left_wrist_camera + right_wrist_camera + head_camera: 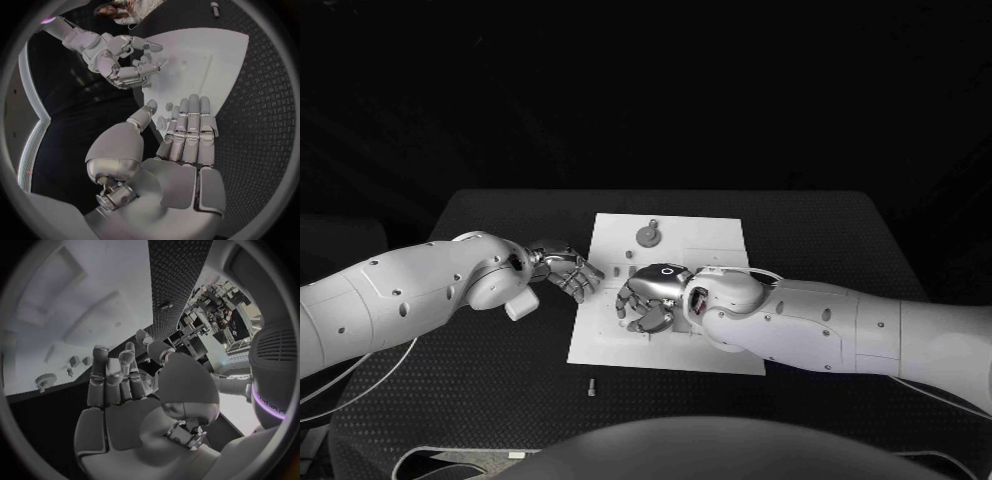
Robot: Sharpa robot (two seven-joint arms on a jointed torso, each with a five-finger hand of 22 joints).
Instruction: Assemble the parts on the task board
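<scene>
Both hands hover empty over the task board (pixel 704 240): left hand (pixel 568 272) at its edge, fingers straight; right hand (pixel 648 298) loosely curled, nothing held.

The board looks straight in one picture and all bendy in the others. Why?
In the head view the board has straight edges, lit bright against a dark room. In the left wrist view a fisheye lens curves its edge and makes the left hand look huge. In the right wrist view the board looks bowed and a little blurry.
</scene>
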